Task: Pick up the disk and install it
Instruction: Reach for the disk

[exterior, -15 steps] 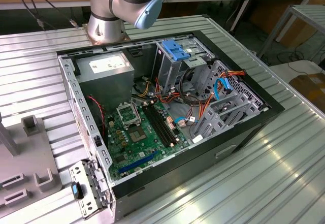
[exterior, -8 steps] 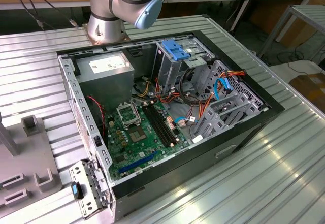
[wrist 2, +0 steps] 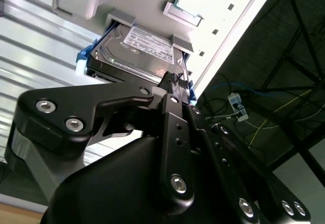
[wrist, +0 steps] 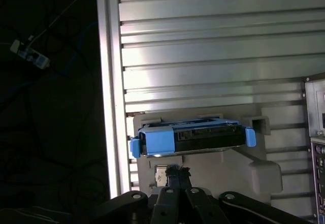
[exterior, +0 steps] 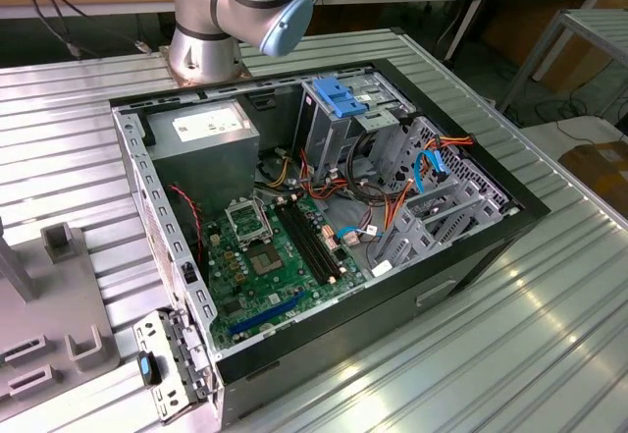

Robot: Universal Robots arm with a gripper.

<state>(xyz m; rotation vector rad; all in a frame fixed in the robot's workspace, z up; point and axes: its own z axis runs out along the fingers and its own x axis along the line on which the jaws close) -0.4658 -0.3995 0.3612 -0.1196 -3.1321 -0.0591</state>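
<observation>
The disk (wrist: 190,137) is a dark hard drive in bright blue carrier rails, resting in a grey holder (wrist: 254,127) on a light fixture plate. In the second wrist view the disk (wrist 2: 137,49) shows its labelled metal face, with a blue rail (wrist 2: 81,56) at one side. My gripper (wrist: 176,170) hovers close to the disk's near edge, apart from it, with its black fingers drawn together on nothing. The same gripper (wrist 2: 170,82) and its black linkage cover the disk's near end in the second wrist view.
An open computer case (exterior: 147,188) lies on the ribbed metal table (exterior: 549,296), with motherboard (exterior: 275,256), power supply (exterior: 201,134) and a tall metal drive cage (exterior: 339,124) topped by a light-blue latch. The arm's base (exterior: 206,50) stands behind the case. Grey fixtures (exterior: 59,246) sit at the exterior view's left.
</observation>
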